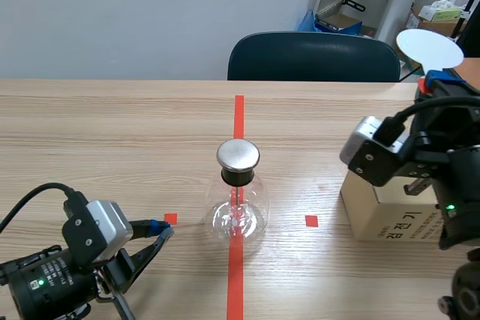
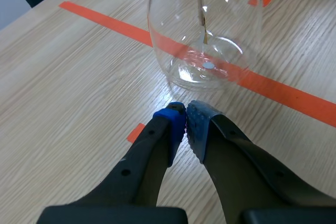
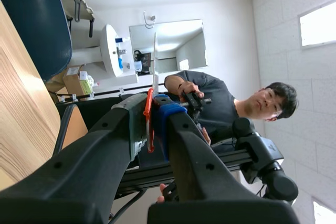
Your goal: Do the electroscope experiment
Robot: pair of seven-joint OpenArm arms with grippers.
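The electroscope, a clear glass flask with a round metal cap, stands upright at the centre of the wooden table, on the orange-red tape line. My left gripper lies low at about 8 o'clock from the flask, near it but not touching. Its blue-padded fingertips are pressed together with nothing between them and point at the flask's base. My right gripper is raised at about 2 o'clock from the flask. Its fingers are clamped on the red handle of a white disc, which stands above them. A cardboard box sits at 3 o'clock, under that arm. A dark chair stands at 12 o'clock behind the table. A person shows beyond my right gripper.
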